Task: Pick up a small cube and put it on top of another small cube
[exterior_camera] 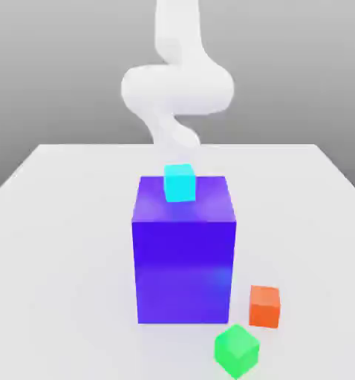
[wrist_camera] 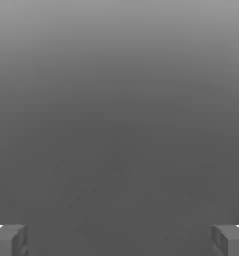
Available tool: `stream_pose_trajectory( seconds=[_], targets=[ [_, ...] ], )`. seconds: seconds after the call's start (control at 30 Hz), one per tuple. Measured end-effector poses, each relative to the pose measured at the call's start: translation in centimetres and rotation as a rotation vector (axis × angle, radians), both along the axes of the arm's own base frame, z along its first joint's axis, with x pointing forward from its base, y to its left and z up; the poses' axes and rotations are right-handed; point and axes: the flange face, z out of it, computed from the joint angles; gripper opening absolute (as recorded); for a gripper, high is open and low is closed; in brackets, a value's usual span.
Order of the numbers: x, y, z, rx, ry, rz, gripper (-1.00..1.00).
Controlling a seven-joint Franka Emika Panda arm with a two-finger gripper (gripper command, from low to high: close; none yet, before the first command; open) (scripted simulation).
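A small cyan cube (exterior_camera: 180, 182) rests on top of a tall blue-violet block (exterior_camera: 183, 252), near the middle. On the table by the block's front corner, at the exterior view's right, sit a small orange cube (exterior_camera: 265, 306) and a small green cube (exterior_camera: 237, 350), close together but apart. The white arm (exterior_camera: 177, 89) curls up behind the block, well above the table. In the hand view my gripper (wrist_camera: 119, 241) is open. Its two grey fingertips (wrist_camera: 9, 240) stand far apart with nothing between them, and only plain grey lies ahead.
The white table (exterior_camera: 54, 223) stretches wide to the exterior view's left and right of the tall block. Its back edge runs behind the arm.
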Motion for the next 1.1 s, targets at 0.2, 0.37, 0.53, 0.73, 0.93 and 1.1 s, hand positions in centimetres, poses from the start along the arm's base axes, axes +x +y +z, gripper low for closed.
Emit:
stream_pose_trajectory(
  seconds=[0.2, 0.37, 0.53, 0.73, 0.93, 1.1],
  targets=[
    [6.9, 5.0, -6.2, -0.023, 0.134, 0.042, 0.0],
    [11.3, 9.6, -12.3, -0.042, 0.241, 0.081, 0.0],
    [14.4, 14.5, -19.4, -0.061, 0.346, 0.125, 0.0],
    [16.0, 21.0, -28.7, -0.083, 0.472, 0.187, 0.0],
    [15.7, 26.5, -38.7, -0.099, 0.599, 0.233, 0.0],
    [13.6, 31.0, -47.3, -0.111, 0.707, 0.275, 0.0]
  ],
)
